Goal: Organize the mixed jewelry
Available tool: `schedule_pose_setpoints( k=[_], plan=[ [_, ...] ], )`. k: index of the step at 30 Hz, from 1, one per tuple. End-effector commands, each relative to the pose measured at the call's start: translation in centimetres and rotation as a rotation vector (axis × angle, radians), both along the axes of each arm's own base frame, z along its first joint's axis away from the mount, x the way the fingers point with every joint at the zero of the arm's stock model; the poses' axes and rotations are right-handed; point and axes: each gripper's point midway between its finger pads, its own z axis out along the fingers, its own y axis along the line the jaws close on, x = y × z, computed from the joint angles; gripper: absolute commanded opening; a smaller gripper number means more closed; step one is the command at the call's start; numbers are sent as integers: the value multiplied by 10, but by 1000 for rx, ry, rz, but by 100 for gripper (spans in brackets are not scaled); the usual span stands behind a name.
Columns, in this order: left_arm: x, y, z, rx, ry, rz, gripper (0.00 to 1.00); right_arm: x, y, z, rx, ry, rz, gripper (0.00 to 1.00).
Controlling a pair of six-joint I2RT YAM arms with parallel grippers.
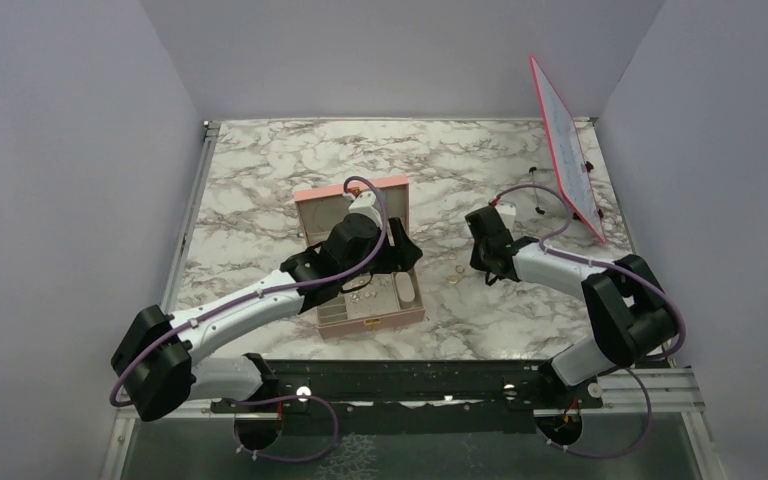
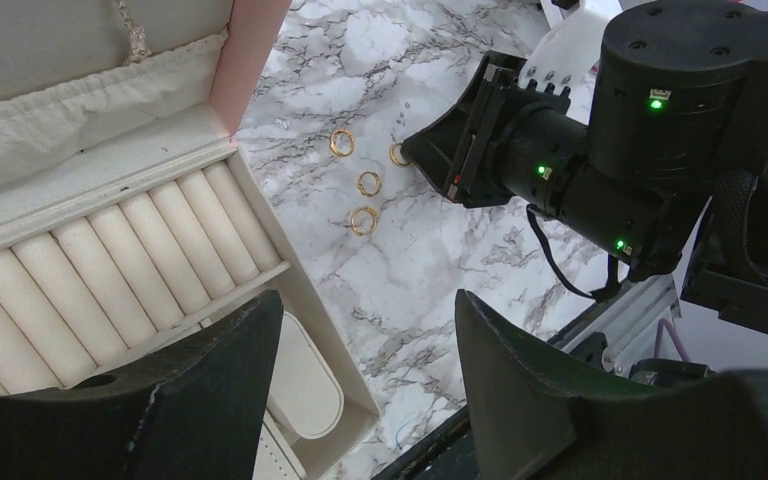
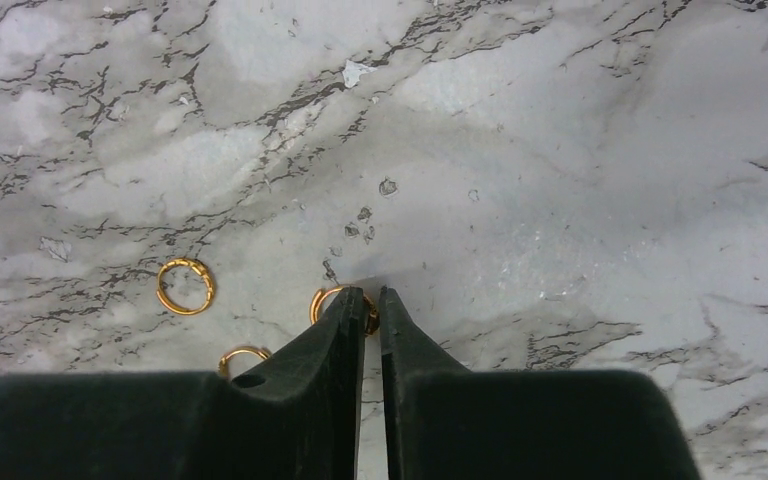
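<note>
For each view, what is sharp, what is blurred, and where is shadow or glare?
Top external view: even, soft light, no glare, but the gold rings are mere specks. Left wrist view: rings and marble table sharp; the left gripper is a dark, slightly soft mass in front. Right wrist view: marble sharp with faint sheen; the right gripper nearly black, little detail.

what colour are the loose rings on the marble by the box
Gold. The rings show best in the left wrist view.
</note>
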Motion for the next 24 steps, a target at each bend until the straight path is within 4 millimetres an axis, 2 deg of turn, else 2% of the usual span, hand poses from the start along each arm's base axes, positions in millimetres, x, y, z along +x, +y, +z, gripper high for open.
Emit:
schedule_pose_setpoints(
  k=[1, 4, 8, 13, 15, 17, 21, 23, 24],
  plan=[
    [-2, -10, 7, -43, 11, -23, 65, -8, -2, -12, 10, 34, 14, 11],
    [-3, -14, 5, -50, 28, -35, 66, -7, -2, -8, 17, 22, 16, 3],
    [-6, -21, 3, -64, 74, -49, 76, -5, 4, 8, 60, -30, 45, 1],
    [-7, -34, 7, -113, 122, -67, 94, -4, 26, 49, 197, -161, 143, 1],
    [-7, -40, 8, -130, 136, -77, 96, -6, 36, 68, 254, -215, 199, 1],
    [-5, -48, 13, -165, 137, -88, 95, -10, 44, 87, 312, -261, 245, 1],
    [-1, -64, 20, -224, 140, -117, 79, -23, 64, 124, 441, -338, 347, 1],
    [0, -72, 24, -254, 140, -133, 75, -32, 71, 135, 494, -352, 389, 1],
    [1, -76, 26, -267, 142, -141, 72, -32, 75, 148, 525, -392, 407, 1]
  ],
)
